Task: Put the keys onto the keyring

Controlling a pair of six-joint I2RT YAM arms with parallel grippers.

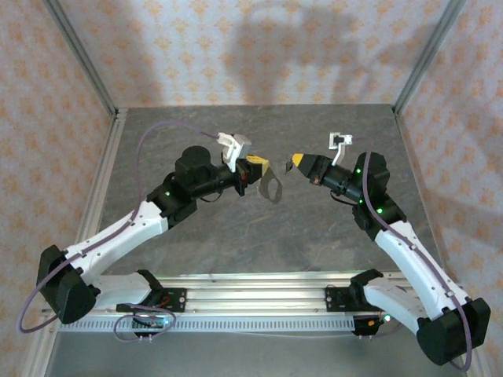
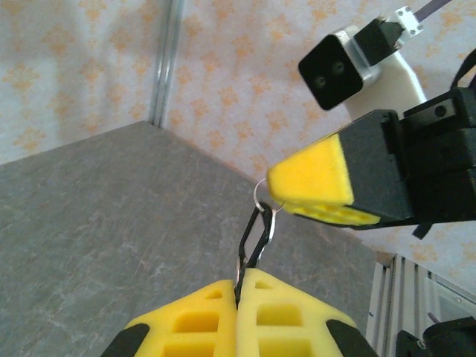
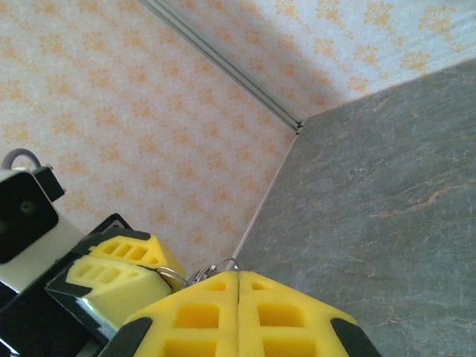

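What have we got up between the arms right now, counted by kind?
Grippers: 2 (left gripper, right gripper)
Dark key: 1
Silvery ring: 1
Total: 4

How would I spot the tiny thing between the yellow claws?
Over the table, the yellow-tipped left gripper and right gripper nearly meet. Pinched in the left one is a dark oblong key, its top linked to the right one's silvery keyring: black and elongated, not pale wire.
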